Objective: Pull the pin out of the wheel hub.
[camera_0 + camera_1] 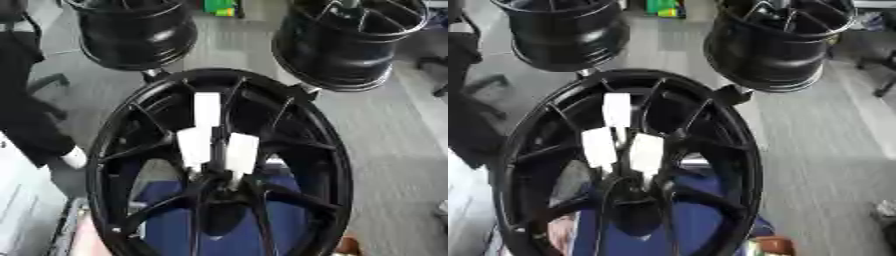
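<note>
Grey floor; black wheel hub (219,165), white strips (207,107), perhaps tape.

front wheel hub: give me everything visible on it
The large black spoked wheel hub fills the centre, standing tilted with its open face toward the camera. It looks like glossy painted metal: a thick round rim and thin spokes meeting at a dark centre. Three white rectangular pieces sit against the spokes near the centre, one above two. Blue surface shows through the spokes. Two more black wheels stand behind. No hand shows on it.
</note>
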